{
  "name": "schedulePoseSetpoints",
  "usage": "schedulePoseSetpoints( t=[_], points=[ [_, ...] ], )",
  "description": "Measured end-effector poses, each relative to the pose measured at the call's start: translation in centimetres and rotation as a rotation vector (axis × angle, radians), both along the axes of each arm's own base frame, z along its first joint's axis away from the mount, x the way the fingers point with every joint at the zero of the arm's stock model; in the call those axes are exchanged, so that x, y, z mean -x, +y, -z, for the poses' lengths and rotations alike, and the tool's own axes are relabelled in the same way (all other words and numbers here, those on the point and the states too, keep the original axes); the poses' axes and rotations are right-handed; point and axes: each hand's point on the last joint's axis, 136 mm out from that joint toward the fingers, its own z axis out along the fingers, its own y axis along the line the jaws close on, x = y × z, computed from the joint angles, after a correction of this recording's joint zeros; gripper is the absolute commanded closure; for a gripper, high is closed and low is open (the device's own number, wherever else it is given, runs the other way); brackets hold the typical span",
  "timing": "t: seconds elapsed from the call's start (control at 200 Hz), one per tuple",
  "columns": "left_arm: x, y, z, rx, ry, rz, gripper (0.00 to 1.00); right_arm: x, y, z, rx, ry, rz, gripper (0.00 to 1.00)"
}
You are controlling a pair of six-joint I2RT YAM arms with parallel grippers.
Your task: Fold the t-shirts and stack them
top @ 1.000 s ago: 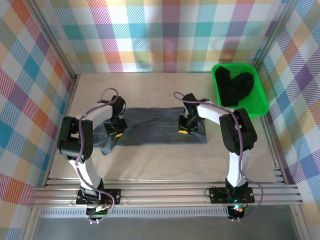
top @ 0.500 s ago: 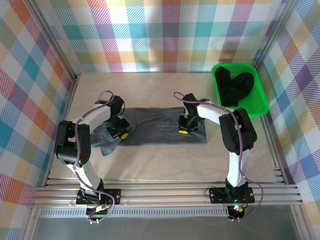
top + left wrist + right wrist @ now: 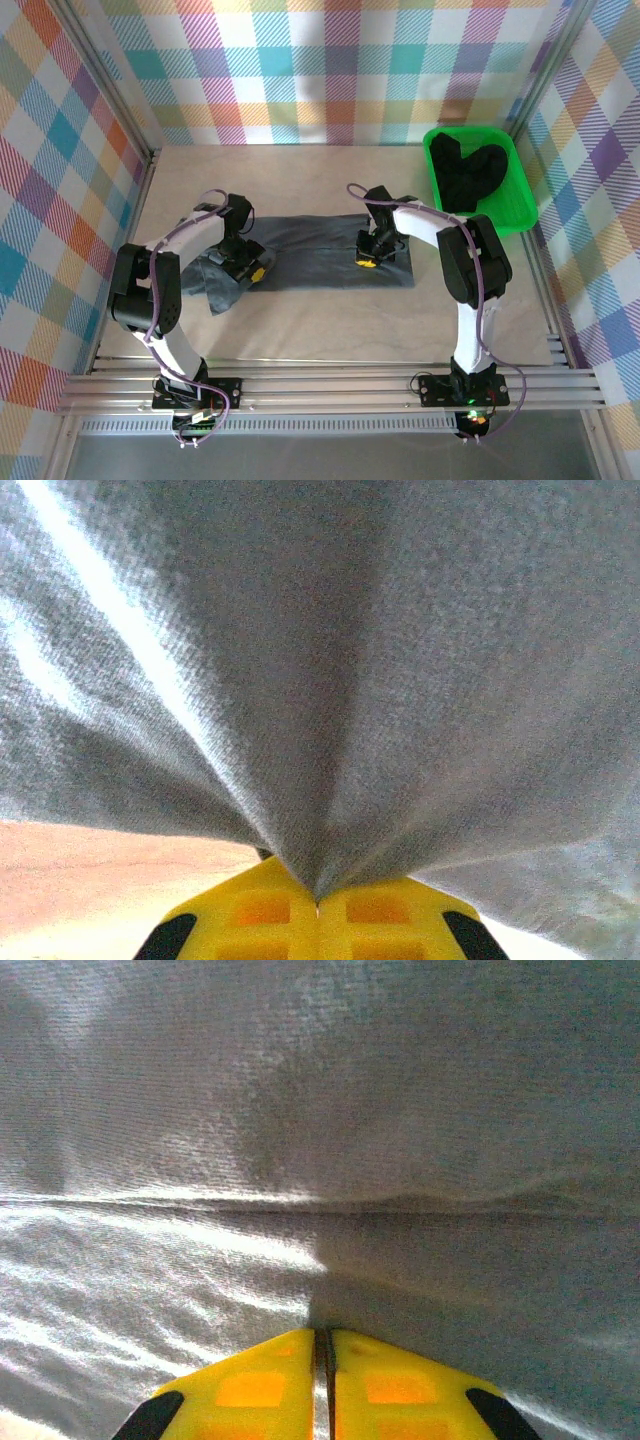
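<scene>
Wrinkles run across the grey t-shirt point(image 3: 310, 250), a long band clamped by the left gripper point(image 3: 254, 271) and the right gripper point(image 3: 367, 262); bare table point(image 3: 330, 320) lies open toward its near edge.

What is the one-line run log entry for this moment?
stage: folding grey t-shirt | left jaws: shut on its left end | right jaws: shut on its right end | black t-shirts: in green tray

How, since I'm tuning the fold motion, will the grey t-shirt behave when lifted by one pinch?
Probably floppy: the grey t-shirt fans into creases from where the left gripper pinches it. Likely to sag and trail, since most of it lies flat on the table.
</scene>
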Motion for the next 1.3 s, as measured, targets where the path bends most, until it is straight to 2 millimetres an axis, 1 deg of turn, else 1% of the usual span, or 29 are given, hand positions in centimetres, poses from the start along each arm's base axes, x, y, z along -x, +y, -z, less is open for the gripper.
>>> schedulePoseSetpoints(
  t=[0.04,0.06,0.085,0.185,0.295,0.465,0.555,0.605,0.71,0.785,0.905,1.08,1.3],
  points=[
    [0.0,0.0,0.0,-0.002,0.002,-0.009,0.62,0.0,0.0,0.0,0.000,0.001,0.000,0.88],
    [0.0,0.0,0.0,-0.002,0.002,-0.010,0.60,0.0,0.0,0.1,0.001,0.001,0.000,0.88],
    [0.0,0.0,0.0,-0.004,0.005,-0.016,0.59,0.0,0.0,0.0,0.001,0.002,0.000,0.87],
    [0.1,0.0,0.0,-0.011,0.007,-0.018,0.61,-0.1,0.0,0.0,0.002,0.004,0.000,0.88],
    [0.3,-0.5,0.1,-0.020,0.002,0.009,0.65,-0.1,0.0,0.0,0.002,0.006,0.000,0.88],
    [1.0,-1.5,0.2,-0.050,-0.011,0.100,0.68,-0.1,0.1,0.0,0.003,0.007,0.000,0.88],
    [1.0,-1.9,0.5,-0.070,-0.028,0.163,0.68,-0.1,0.1,0.0,0.003,0.007,-0.002,0.88],
    [0.7,-2.2,0.5,-0.093,-0.048,0.216,0.68,-0.1,0.0,0.0,0.004,0.008,-0.003,0.88],
    [-0.8,-2.9,0.4,-0.143,-0.111,0.340,0.69,-0.1,0.0,0.0,0.004,0.007,-0.003,0.88],
    [-1.5,-3.2,0.5,-0.182,-0.139,0.425,0.69,-0.1,0.0,0.0,0.004,0.008,-0.003,0.88],
    [-1.7,-2.8,1.5,-0.251,-0.142,0.539,0.69,-0.1,0.0,0.0,0.004,0.008,-0.003,0.88],
    [-1.7,-1.8,2.3,-0.324,-0.128,0.640,0.69,-0.1,0.0,0.0,0.004,0.008,-0.003,0.88],
    [-1.3,-1.9,3.1,-0.364,-0.115,0.744,0.69,-0.1,0.0,0.0,0.004,0.008,-0.002,0.88]
  ],
)
